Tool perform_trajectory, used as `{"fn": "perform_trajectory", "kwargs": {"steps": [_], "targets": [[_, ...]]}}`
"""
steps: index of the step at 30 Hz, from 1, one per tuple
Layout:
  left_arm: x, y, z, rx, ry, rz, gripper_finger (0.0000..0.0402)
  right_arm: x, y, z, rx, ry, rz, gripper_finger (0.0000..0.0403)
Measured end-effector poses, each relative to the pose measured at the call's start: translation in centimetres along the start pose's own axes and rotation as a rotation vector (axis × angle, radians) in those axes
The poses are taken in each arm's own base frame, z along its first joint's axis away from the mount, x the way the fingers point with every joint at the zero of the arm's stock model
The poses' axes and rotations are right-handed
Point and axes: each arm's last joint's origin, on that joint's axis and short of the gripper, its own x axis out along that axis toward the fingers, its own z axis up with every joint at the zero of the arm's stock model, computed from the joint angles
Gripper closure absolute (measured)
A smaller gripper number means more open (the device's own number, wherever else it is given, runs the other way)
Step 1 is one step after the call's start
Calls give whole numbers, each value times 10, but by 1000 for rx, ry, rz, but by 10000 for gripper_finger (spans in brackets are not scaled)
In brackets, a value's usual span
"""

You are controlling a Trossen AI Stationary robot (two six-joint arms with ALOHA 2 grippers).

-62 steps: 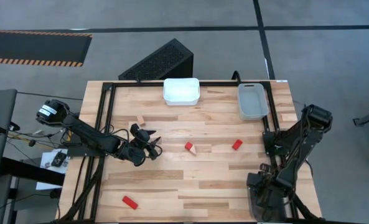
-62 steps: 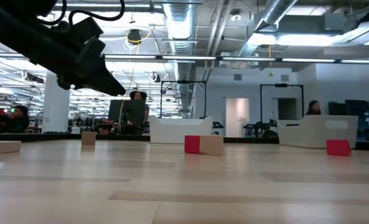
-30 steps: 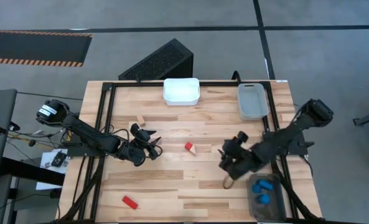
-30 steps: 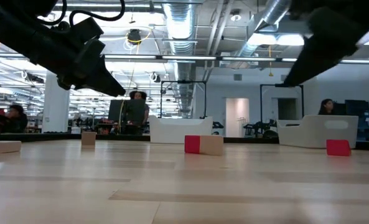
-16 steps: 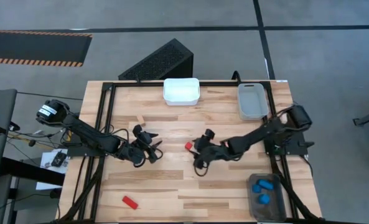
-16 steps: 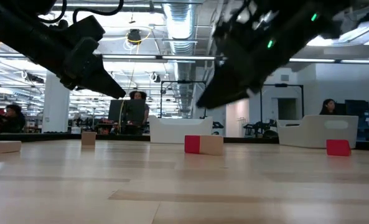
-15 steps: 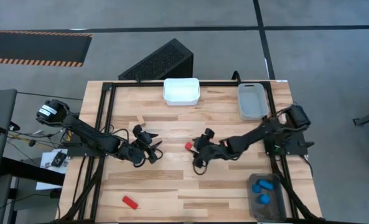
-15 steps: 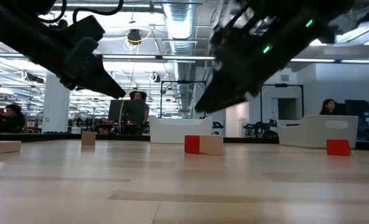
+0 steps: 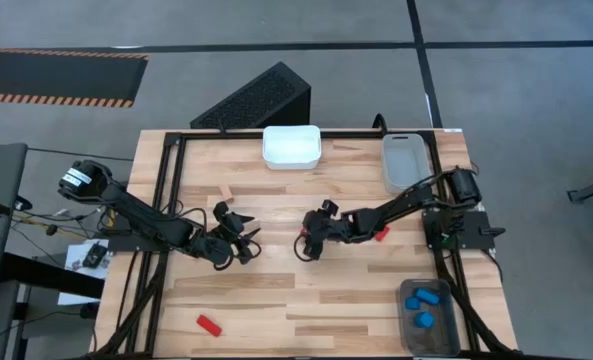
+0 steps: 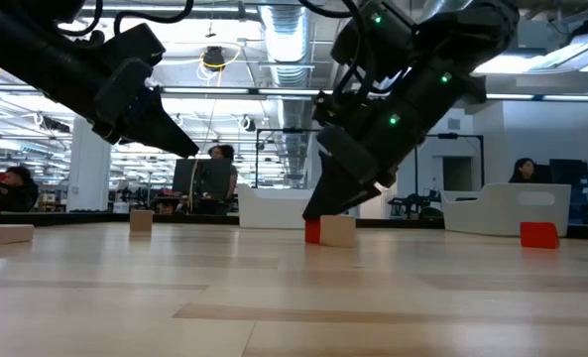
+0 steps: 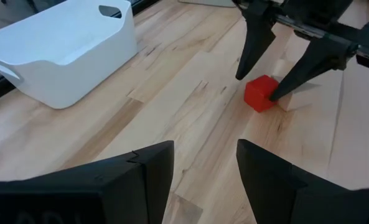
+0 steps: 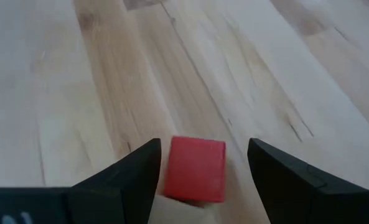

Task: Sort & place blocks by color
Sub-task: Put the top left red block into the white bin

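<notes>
1. Right gripper [image 10: 318, 210] lowered at centre, tips down beside a red block [image 10: 313, 231] touching a pale wood block [image 10: 337, 230] on the tabletop [image 10: 274, 297].
2. Left gripper [image 10: 179, 139] hanging higher, over the picture's left part, well apart from any block.
3. Second red block [image 10: 539, 235] far right.
4. Pale wood pieces at left: one upright [image 10: 141, 220], one at the edge [image 10: 4, 234].
5. White bins [image 10: 274, 207] behind; people in the room beyond.

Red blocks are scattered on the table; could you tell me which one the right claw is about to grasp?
The red cube at the table's centre, touching a pale wood block. The open right claw straddles it; the other two red blocks lie apart, unattended.
</notes>
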Motion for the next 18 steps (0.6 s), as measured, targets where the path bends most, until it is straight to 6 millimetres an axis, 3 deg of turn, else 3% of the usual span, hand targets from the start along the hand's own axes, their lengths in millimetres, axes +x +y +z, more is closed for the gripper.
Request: {"fn": "perform_trajectory", "kwargs": {"steps": [10,18], "targets": [[0,0,0,-3,-4,1,235,2,-7,-1,42,66,41,150],[0,0,0,-8,-7,7,235,2,-9,-4,48,100,22,266]]}}
